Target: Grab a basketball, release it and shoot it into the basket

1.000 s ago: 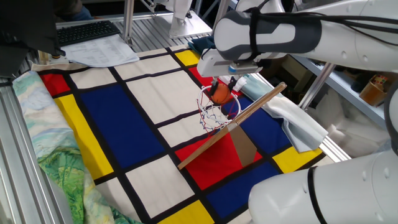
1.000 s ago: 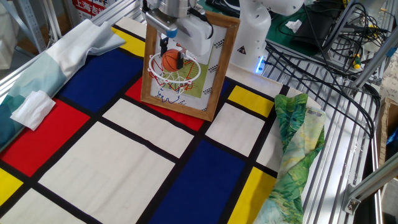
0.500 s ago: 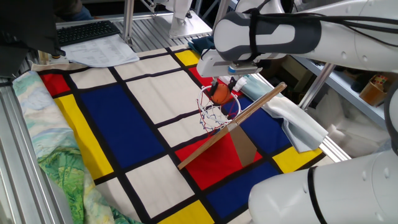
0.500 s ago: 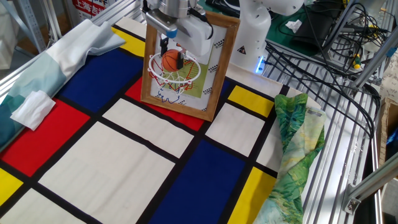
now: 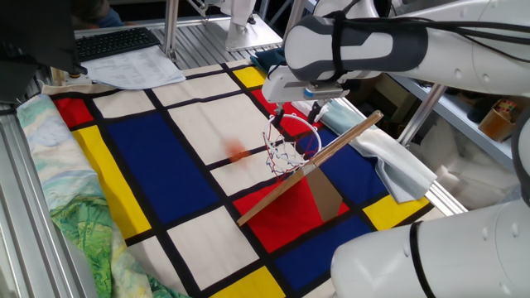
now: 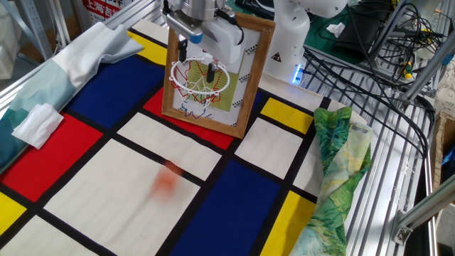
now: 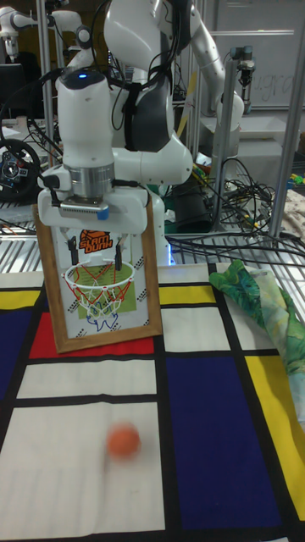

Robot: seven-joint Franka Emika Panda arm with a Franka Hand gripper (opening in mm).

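Hovering over the basket [image 7: 100, 284], gripper [image 7: 95, 247] fingers spread wide, empty.
basketball [image 7: 124, 441] is a blur on the white cloth square, green cloth [image 7: 264, 305] bunched off to the side.

Counted: one small orange basketball [image 7: 124, 441] | one white-rimmed net basket [image 7: 99, 284] on board | one two-finger gripper [image 7: 93, 247]

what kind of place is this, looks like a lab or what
Most likely a robotics lab or test bench. A white robot arm hangs over a toy white-rimmed hoop on a wood-framed board, beside an aluminium frame with loose black cables and a black keyboard. The small orange ball lies on the colour-block cloth.
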